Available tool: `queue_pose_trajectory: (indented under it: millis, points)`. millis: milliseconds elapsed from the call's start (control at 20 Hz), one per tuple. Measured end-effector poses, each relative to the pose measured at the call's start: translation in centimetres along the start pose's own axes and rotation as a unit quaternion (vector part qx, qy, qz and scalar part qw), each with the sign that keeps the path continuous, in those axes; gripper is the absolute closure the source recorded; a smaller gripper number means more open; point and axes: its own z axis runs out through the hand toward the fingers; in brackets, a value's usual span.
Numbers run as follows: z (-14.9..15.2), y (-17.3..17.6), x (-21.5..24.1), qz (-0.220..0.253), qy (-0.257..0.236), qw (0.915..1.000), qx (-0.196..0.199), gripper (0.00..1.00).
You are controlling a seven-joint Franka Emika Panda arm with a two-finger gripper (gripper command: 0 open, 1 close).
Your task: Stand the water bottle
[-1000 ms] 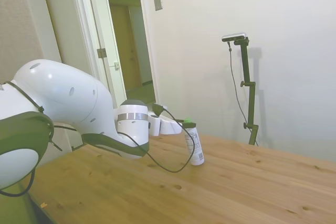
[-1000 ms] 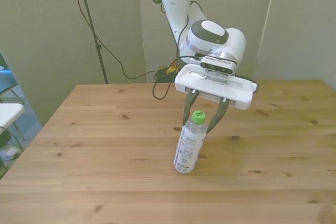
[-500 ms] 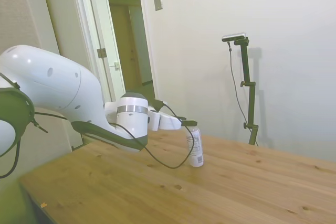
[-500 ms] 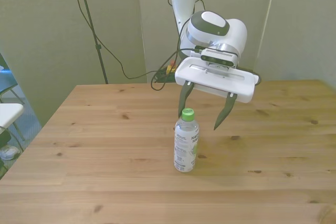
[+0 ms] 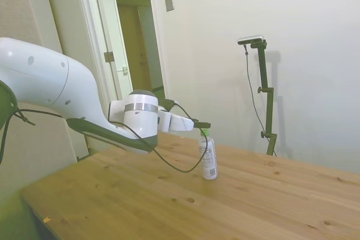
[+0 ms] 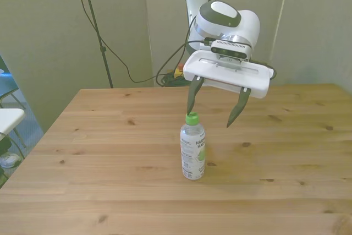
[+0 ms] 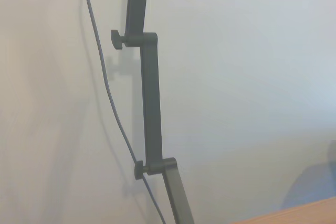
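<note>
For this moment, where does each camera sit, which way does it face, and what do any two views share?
Side view: off one side of the table, looking across it; the white arm enters from the picture's left, claw above the upright water bottle.
Front view: across the table, facing the robot; the arm and open claw hang over the bottle.
Wrist view: on the wrist, facing a pale wall; none of the robot shows.
Side and front views share bottle, claw and tabletop.
</note>
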Motion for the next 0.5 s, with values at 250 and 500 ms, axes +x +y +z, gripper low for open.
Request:
queue_pose_trajectory:
  millis: [250,500]
  points:
    - [-1.3,-1.6,0.4,0.015,-0.002,0.9999,0.002,0.0]
    - [-3.0,-2.8,1.7,0.035,-0.03,0.9989,-0.002,0.0]
